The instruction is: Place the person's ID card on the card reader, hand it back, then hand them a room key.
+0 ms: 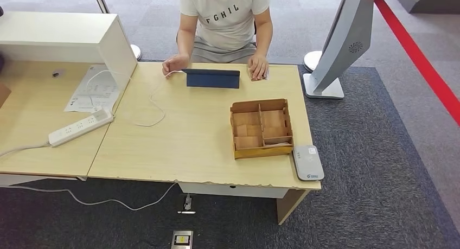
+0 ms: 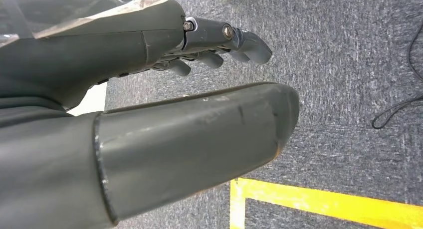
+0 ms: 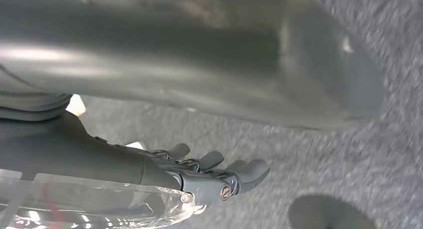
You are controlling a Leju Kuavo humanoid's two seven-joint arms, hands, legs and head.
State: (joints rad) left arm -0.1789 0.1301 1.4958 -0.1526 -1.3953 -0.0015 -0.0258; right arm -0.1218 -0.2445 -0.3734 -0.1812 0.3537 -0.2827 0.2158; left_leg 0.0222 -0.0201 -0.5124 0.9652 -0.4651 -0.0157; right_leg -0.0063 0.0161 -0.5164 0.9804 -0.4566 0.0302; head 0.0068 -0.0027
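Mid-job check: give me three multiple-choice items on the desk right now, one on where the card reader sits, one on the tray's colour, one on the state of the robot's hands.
1. Where is the card reader?
A. On the desk's near right corner, beside the tray
B. Inside the tray
C. Under the person's hand

2. What colour is the tray?
A. Blue
B. Brown
C. White

3. What do the left hand and right hand hold?
A. A card each
B. A room key
C. Nothing

Answers: 1 A, the white reader lies at the desk edge next to the tray. 2 B, the divided tray is brown. 3 C, both wrist views show fingers apart above carpet, empty.
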